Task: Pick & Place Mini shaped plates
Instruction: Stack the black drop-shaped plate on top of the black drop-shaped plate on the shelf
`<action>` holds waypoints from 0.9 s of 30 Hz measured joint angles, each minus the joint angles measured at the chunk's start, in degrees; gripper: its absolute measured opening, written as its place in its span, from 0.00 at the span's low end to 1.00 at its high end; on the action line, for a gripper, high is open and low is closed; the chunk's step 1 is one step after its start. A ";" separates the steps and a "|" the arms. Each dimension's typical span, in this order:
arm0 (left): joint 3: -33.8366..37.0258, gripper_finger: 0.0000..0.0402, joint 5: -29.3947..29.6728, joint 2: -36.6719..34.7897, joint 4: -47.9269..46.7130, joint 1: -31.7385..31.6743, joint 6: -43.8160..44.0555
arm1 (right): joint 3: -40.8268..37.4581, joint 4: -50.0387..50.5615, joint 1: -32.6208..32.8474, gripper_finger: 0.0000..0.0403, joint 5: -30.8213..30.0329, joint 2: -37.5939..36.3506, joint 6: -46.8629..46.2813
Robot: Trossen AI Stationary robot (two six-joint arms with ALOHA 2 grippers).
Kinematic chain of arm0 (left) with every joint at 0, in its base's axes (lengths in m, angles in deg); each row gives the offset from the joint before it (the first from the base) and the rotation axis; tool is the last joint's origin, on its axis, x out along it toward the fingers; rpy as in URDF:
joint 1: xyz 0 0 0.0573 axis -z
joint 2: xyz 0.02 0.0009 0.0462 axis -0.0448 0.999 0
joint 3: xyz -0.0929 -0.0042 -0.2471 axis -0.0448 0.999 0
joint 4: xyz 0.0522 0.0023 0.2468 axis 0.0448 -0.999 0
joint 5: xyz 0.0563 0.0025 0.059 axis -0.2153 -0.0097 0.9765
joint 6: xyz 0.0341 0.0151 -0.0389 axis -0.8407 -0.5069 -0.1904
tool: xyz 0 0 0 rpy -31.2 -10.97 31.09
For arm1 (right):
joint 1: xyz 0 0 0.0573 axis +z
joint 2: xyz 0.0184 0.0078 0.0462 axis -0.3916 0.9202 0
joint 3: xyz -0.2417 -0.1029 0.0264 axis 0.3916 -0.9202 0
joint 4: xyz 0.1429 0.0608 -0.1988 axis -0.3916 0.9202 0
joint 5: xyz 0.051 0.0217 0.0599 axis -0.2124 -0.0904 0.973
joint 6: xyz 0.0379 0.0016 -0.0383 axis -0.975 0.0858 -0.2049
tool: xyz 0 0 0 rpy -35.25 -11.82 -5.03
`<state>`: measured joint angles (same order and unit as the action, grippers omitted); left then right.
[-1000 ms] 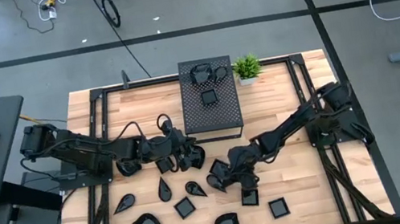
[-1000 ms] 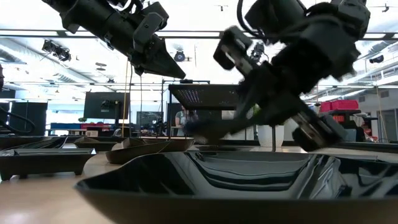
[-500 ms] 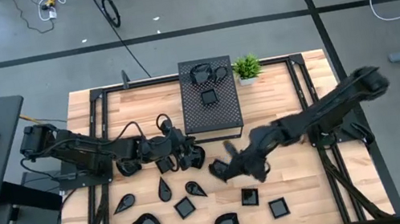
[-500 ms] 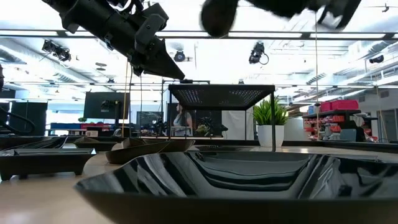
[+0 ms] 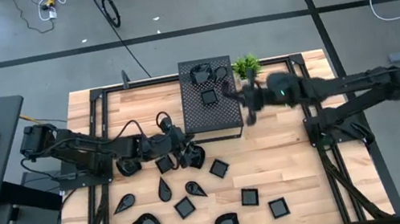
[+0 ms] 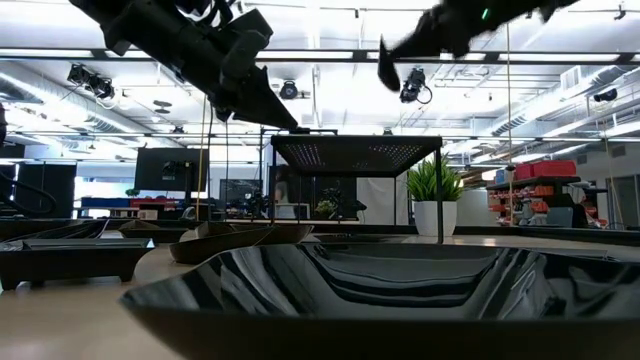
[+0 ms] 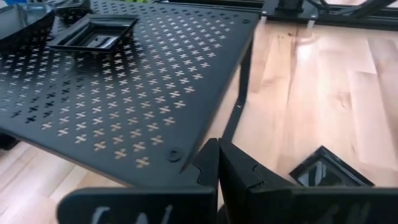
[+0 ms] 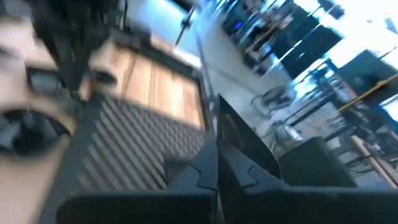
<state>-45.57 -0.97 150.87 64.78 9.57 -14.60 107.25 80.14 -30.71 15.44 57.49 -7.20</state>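
Several glossy black mini shaped plates point(image 5: 184, 207) lie on the wooden table's near half, one square plate point(image 5: 218, 168) near the middle. Three more point(image 5: 208, 97) rest on top of the black perforated box point(image 5: 213, 118). My right gripper point(image 5: 245, 98) is blurred, raised high beside the box's right edge near the potted plant point(image 5: 246, 66). Its fingers point(image 8: 239, 155) are shut, and a black teardrop plate shows between them. My left gripper point(image 5: 191, 156) hovers shut by the box's near left corner point(image 7: 177, 155), above a square plate point(image 7: 323, 171).
The box stands on thin legs point(image 7: 239, 93) at the table's far middle. A black metal frame point(image 5: 302, 87) runs along the table's sides. In the low view a large dish point(image 6: 340, 290) fills the foreground. Bare wood lies to the right of the box.
My right gripper has risen from the plates near the table's middle and swung toward the far edge, to the box's right side, rolling its wrist and staying shut. A square plate now shows on the table where it was.
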 joint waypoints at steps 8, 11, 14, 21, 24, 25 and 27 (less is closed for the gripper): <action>0.00 0.02 -0.14 0.00 0.12 -2.43 0.25 | 6.40 9.42 -15.80 0.00 9.41 9.82 11.20; 0.00 0.02 -0.20 0.00 0.22 -2.73 0.35 | 9.58 11.40 -17.35 0.00 10.29 13.75 17.46; 0.00 0.02 -0.24 0.00 0.20 -2.69 0.72 | 11.15 12.49 -18.50 0.00 11.41 16.39 23.96; 0.00 0.02 -1.77 0.00 0.25 -1.44 1.08 | 11.17 12.66 -20.42 0.00 11.63 19.95 29.52; 0.00 0.02 -1.77 0.00 0.25 -1.30 1.11 | 11.17 12.68 -20.98 0.00 11.54 20.88 29.58; 0.00 0.02 -1.75 0.00 0.25 -1.31 1.12 | 11.17 12.52 -21.10 0.00 11.48 20.96 29.58; 0.00 0.02 -1.75 0.00 0.27 -1.31 1.12 | 11.17 12.02 -21.12 0.02 11.46 20.97 29.58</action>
<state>-45.57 -2.72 150.87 65.05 8.26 -13.48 118.42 92.16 -51.83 26.91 78.45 22.39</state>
